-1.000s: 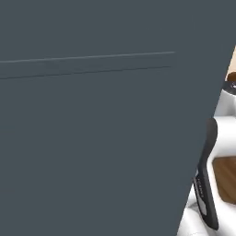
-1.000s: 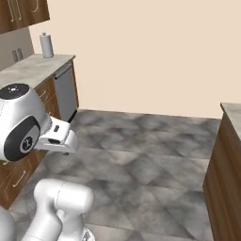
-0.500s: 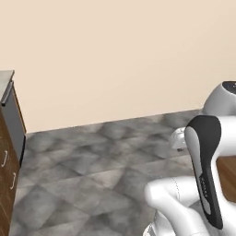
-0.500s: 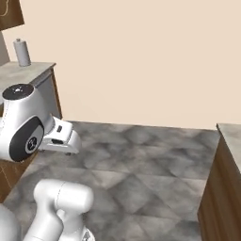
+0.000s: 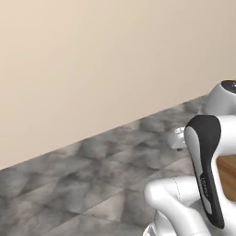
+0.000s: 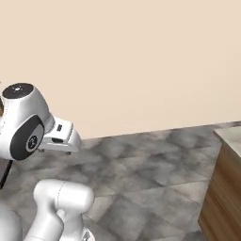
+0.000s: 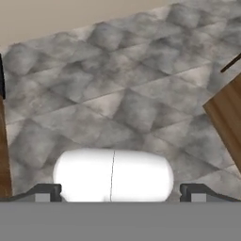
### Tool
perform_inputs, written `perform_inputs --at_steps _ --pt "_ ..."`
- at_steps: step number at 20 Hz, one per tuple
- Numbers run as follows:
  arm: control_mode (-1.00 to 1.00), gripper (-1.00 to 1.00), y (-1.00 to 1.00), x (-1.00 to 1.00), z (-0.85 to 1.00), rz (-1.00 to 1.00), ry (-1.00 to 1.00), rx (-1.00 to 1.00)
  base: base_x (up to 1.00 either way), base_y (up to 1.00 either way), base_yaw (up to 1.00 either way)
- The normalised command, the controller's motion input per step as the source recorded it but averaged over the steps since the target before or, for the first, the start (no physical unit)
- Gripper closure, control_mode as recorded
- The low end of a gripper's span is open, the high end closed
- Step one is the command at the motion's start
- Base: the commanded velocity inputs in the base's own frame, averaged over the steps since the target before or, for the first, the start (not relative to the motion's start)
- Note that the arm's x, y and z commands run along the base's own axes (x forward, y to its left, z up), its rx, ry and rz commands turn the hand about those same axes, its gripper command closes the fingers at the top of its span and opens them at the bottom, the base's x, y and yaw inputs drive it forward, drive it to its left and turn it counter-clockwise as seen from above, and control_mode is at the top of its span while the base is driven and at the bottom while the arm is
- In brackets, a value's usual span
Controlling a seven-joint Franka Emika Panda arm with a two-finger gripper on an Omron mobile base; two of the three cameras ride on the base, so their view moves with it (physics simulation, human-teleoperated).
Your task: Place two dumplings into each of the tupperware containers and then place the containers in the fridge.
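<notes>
In the hand view my gripper points down at the grey tiled floor. Its two dark fingertips stand far apart at the bottom corners, open, with a white rounded shape seen between them. The arm's folded white and dark links rise at the lower right of the left base view, and its round head sits at the left of the right base view. The dumplings, the tupperware containers and the fridge are out of view.
A plain beige wall meets grey marbled floor tiles ahead. A wooden cabinet with a pale top stands at the right edge of the right base view. Wooden panels edge the hand view at right and left.
The whole picture has swung round, so the camera moved with the base. The slate surface and the counter with cabinets have slid out of view. The gripper stays open.
</notes>
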Motion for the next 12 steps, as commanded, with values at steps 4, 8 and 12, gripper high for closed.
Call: perform_inputs --at_steps 4,8,12 --pt "1.00 -1.00 0.00 0.00 0.00 0.00 0.00 0.00 1.00 0.97 -0.53" --pt "1.00 -1.00 0.00 0.00 0.00 0.00 0.00 0.00 1.00 0.93 -0.54" --pt "1.00 -1.00 0.00 0.00 0.00 0.00 0.00 0.00 1.00 0.94 -0.52"
